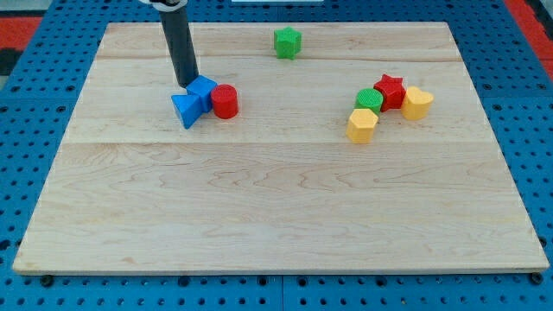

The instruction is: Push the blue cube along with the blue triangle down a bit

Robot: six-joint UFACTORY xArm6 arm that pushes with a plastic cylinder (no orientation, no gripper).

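Tool (187, 83) just above blue cube (202, 90)

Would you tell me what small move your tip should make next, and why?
Probably a short push toward the view's bottom. My tip sits at the top edge of the blue cube, with the blue triangle touching just below-left. The red cylinder adjoins the cube's right side and may get dragged along.

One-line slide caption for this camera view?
My tip touches the blue cube from above; blue triangle and red cylinder adjoin.
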